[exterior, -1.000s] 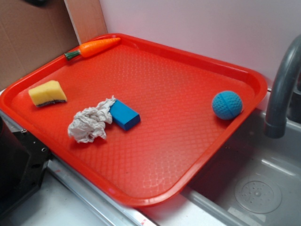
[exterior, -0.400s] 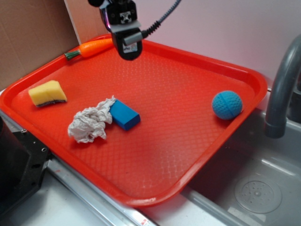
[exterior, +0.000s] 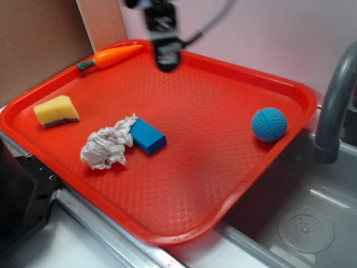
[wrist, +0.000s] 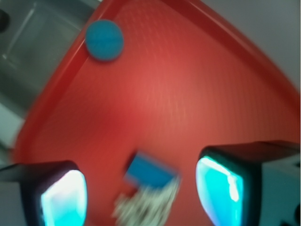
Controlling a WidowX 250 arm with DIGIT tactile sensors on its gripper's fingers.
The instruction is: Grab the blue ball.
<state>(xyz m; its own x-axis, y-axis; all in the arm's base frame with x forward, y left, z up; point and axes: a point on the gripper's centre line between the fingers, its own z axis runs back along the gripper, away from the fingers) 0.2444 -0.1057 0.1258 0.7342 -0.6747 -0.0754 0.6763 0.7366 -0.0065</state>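
Exterior view: bright, even, diffuse light, only soft short shadows under objects. Static scene sharp; gripper (exterior: 166, 58) at top centre motion-smeared. Faint sheen on the red tray (exterior: 184, 184) lower centre. Wrist view: heavy blur across the whole frame, blue ball (wrist: 104, 40) upper left soft-edged, fingers (wrist: 63, 197) at bottom corners out of focus with bright cyan glare.

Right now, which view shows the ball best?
Exterior. The ball is sharp there: bumpy texture visible, sitting at the tray's right edge near the faucet, far from the gripper. Wrist view shows it only as a blurred blue disc near the tray edge, texture lost to motion blur.
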